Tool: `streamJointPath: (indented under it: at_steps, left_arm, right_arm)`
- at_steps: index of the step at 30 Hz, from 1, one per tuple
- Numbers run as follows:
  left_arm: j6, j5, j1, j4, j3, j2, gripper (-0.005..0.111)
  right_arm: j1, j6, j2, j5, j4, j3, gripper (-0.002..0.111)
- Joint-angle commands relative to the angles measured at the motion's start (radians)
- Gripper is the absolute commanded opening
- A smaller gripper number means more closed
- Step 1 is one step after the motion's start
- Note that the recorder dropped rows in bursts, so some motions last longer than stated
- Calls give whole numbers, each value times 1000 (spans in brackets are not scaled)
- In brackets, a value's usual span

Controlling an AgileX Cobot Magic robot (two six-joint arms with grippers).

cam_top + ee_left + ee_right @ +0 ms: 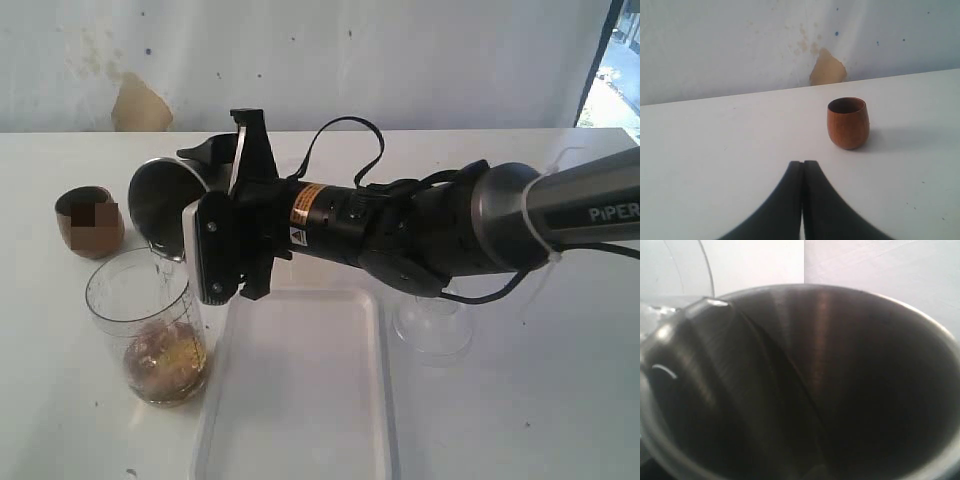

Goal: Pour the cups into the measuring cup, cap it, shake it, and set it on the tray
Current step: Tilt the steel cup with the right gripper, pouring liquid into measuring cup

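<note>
Gripping tilted steel tumbler by its wall with right gripper over measuring cup, with left gripper closed, empty; likely rigid, light, slick brushed steel, so clamp firmly.

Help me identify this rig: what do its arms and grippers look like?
Right arm: grey metal tube lettered PiPER, black wrist, orange label, looping black cable, white zip tie. Right gripper: black fingers, white plate. Left gripper: two curved black fingers.
</note>
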Motion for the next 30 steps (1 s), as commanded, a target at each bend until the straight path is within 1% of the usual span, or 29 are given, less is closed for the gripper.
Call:
streamJointPath:
  at_steps: [1,22,30]
  left_arm:
    - [-2,-3,-2,0,6,-5,0]
    - [-2,-3,-2,0,6,-5,0]
    - [-2,-3,-2,0,6,-5,0]
  right_arm:
    - [-4,-27,-17,-53,22,-13,0]
    - [-4,-53,-17,-53,22,-13,0]
    - [-4,-53,-17,-53,67,-13,0]
